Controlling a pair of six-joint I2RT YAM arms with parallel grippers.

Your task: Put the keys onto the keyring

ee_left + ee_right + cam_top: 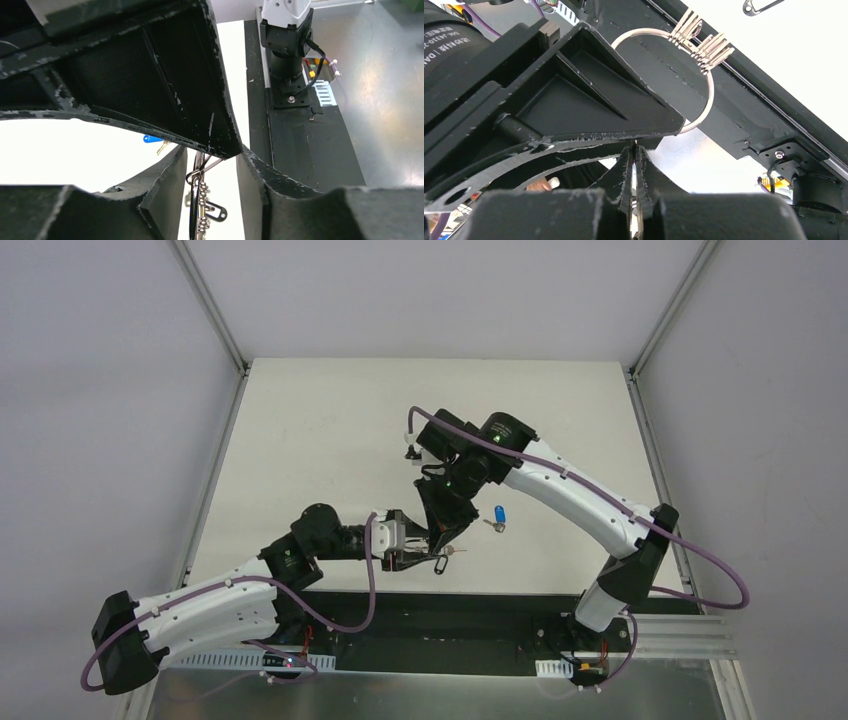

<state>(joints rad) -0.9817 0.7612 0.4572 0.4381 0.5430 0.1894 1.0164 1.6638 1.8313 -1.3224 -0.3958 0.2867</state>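
The keyring [701,45] hung by the middle of the bench's [330,440] near edge, thin side on between the jaws of your left gripper [420,552] (I could not tell if they pinched it), and your right gripper [634,152], jaws almost shut, was nearest the blue key [498,515], just toward the right edge.

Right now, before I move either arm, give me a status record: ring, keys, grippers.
ring: raised off the table, between both grippers
blue key: loose on table, right of grippers
black key: loose on table
left gripper: around ring; grip unclear
right gripper: shut; contents hidden
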